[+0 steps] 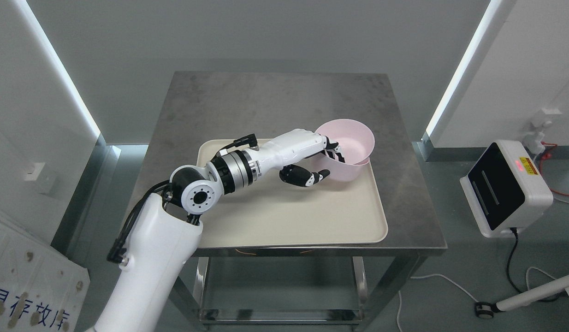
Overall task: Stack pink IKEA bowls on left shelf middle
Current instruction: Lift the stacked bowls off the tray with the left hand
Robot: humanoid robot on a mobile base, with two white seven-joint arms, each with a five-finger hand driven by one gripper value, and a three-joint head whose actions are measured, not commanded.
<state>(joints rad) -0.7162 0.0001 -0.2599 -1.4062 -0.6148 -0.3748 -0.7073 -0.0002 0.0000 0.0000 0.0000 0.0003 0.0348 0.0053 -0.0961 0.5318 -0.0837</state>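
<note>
We've got the left hand (312,157) clamped on the pink bowls (346,145): fingers (333,150) hooked over the near-left rim into the bowl, thumb (307,176) pressed on the outer wall. Top bowl sits tilted in the lower one. The stack is at the far right corner of the beige tray (312,221), on the steel table (247,101). Right hand isn't in frame.

Bright, even, sharp; wall light strips (63,78) perhaps overexposed.
</note>
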